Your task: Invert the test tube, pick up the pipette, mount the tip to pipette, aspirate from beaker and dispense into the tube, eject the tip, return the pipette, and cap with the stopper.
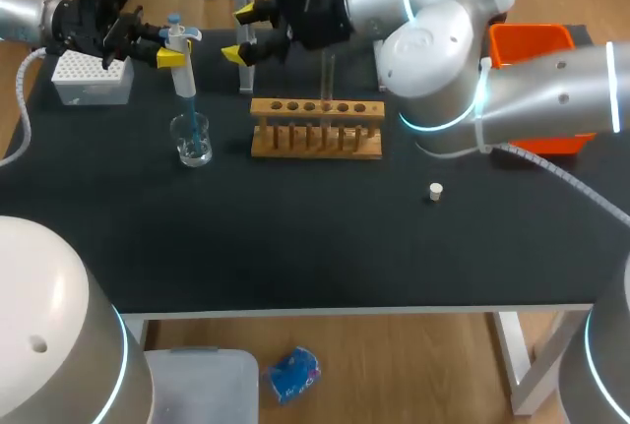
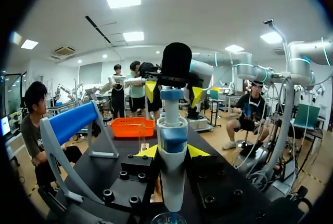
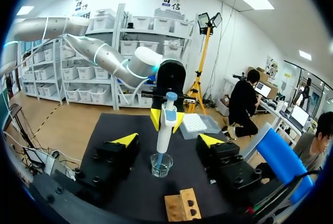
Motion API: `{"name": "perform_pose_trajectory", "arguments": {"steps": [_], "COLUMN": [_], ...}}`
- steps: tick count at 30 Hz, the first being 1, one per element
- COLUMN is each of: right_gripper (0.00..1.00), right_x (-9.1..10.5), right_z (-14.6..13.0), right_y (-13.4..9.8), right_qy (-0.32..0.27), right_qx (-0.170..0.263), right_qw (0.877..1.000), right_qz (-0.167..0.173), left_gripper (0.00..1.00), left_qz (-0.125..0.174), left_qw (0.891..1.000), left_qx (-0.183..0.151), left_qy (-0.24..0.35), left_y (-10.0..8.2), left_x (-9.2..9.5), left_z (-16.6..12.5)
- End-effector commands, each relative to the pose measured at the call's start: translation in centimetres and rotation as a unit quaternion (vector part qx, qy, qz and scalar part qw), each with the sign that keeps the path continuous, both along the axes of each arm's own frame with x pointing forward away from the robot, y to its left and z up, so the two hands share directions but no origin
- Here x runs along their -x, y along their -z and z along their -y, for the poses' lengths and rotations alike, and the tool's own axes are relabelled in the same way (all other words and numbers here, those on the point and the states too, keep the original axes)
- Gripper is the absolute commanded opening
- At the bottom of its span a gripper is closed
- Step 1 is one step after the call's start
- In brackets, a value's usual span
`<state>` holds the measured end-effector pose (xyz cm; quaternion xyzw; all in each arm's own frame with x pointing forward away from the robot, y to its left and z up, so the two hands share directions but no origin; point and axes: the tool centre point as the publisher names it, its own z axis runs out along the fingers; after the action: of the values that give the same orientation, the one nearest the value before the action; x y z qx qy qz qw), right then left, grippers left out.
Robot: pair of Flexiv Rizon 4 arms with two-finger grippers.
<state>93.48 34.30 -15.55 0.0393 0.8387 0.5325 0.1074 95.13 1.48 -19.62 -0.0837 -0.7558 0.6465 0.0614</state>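
**Pipette held over the beaker, left of the rack**

The wooden test tube rack stands near the middle of the black table. A clear glass test tube stands upright in one of its holes, towards the rack's right half.

To the left of the rack, the left gripper is clamped on the white and blue pipette. In the left wrist view its yellow fingertips press the pipette's body from both sides. The pipette hangs upright, and its blue tip reaches down into the small clear glass beaker, which sits on the table just left of the rack's left end.

The right gripper hangs behind the rack's left end, near the pipette but not touching it. Its fingers are spread wide and hold nothing.

The small white stopper lies on the table to the right of the rack and nearer the front edge, well apart from it. The white tip box sits far left of the rack, beyond the beaker. An orange plastic bin is at the far right, behind the rack.
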Motion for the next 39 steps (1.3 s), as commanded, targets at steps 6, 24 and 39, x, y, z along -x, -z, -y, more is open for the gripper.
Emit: {"name": "perform_pose_trajectory", "arguments": {"steps": [6,24,39], "right_gripper": [0.0,0.0,0.0], "right_x": [-0.4,-1.7,-2.3], "right_z": [-1.0,-5.1,-8.0], "right_y": [-1.2,-4.3,-5.0], "right_qy": [-0.01,-0.027,-0.032], "right_qx": [0.041,0.044,0.025], "right_qw": [0.999,0.999,0.999], "right_qz": [-0.006,-0.006,-0.007], "left_gripper": [0.0,0.0,0.0], "left_qz": [0.0,0.0,0.0], "left_qw": [1.0,1.0,1.0], "left_qx": [0.001,0.001,0.001], "left_qy": [0.004,0.004,0.004], "left_y": [0.0,0.0,0.0], "left_x": [-0.2,-0.2,-0.2], "left_z": [-0.2,-0.2,-0.2]}}
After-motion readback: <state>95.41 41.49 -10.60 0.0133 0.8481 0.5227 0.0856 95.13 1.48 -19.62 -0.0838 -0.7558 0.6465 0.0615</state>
